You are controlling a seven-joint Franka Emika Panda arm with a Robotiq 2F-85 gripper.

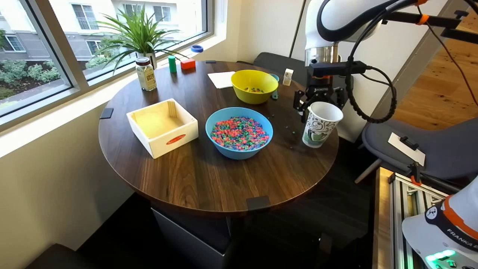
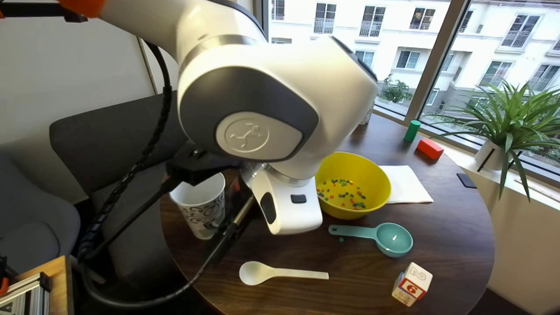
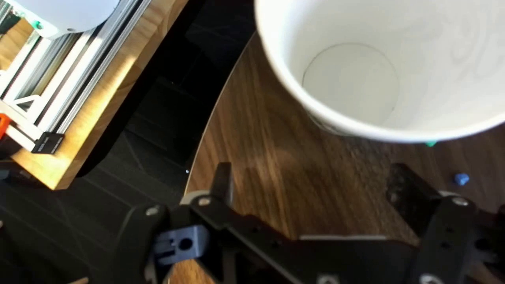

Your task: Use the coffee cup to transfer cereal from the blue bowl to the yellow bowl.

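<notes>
The coffee cup, a white paper cup with a grey-green swirl pattern [image 1: 320, 125], stands near the table's edge in both exterior views [image 2: 202, 208]. The wrist view looks into its bare white inside [image 3: 351, 83]. My gripper [image 3: 311, 177] is open and empty beside the cup, its fingers apart with only table between them. The blue bowl [image 1: 239, 154] holds a mass of multicoloured cereal [image 1: 241, 133]; the arm hides it in an exterior view. The yellow bowl [image 1: 254, 95], also seen in an exterior view [image 2: 354, 214], holds a few cereal pieces [image 2: 345, 192].
An open wooden box [image 1: 175, 138] stands beside the blue bowl. A turquoise scoop [image 2: 393, 239], a white spoon [image 2: 258, 273] and a letter block [image 2: 412, 284] lie near the yellow bowl. A jar [image 1: 146, 74] stands farther back. Loose pieces [image 3: 461, 178] lie near the cup.
</notes>
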